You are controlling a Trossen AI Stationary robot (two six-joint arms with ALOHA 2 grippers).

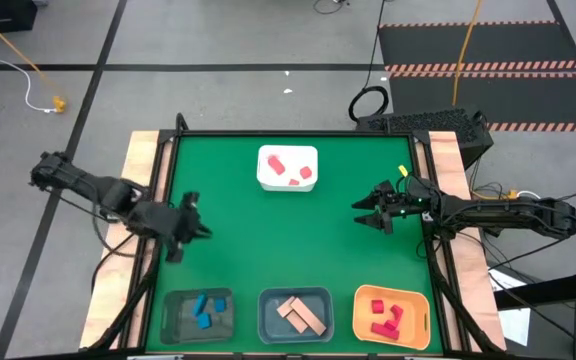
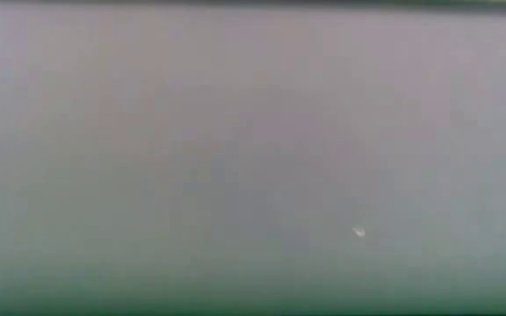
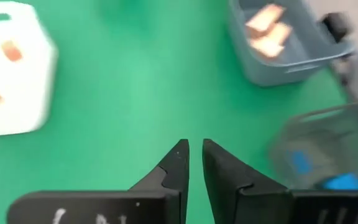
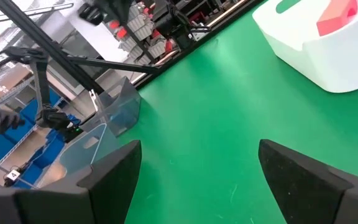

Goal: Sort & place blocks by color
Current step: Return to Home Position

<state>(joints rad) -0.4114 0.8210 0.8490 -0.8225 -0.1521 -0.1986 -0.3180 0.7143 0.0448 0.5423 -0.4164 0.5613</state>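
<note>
Green bench (image 1: pixel 248 250) has no loose blocks on it. All the blocks in view sit in bins, so the sort looks done and only parking the arms seems to remain.

There are four bins. The white bin (image 1: pixel 288 150) is at the far middle. Along the near edge are the gray bin (image 1: pixel 168 318), the blue-gray bin (image 1: pixel 265 318) and the orange bin (image 1: pixel 415 318). They are well apart, probably to keep the colours from mixing.

Left arm (image 1: pixel 88 185) reaches in from the left bench edge, bent at the elbow, with its wrist over the left side of the bench, short of the gray bin. Right arm (image 1: pixel 498 212) lies stretched almost straight in from the right edge, its wrist just inside the bench rim.

Left gripper (image 3: pixel 194 146) has its fingers nearly pressed together with only a thin slit between them, holding nothing. It is aimed across bare green between the bins. Right gripper (image 4: pixel 199 144) has its fingers spread wide and is empty, pointing toward the bench middle with the white bin off to one side.

- Blue blocks (image 1: pixel 204 310) are in the gray bin.
- Tan blocks (image 1: pixel 300 315) are in the blue-gray bin.
- Red blocks (image 1: pixel 386 318) are in the orange bin.
- More red pieces (image 1: pixel 278 162) are in the white bin.

Red is split over two bins, so the colour grouping is not strictly one bin per colour.
</note>
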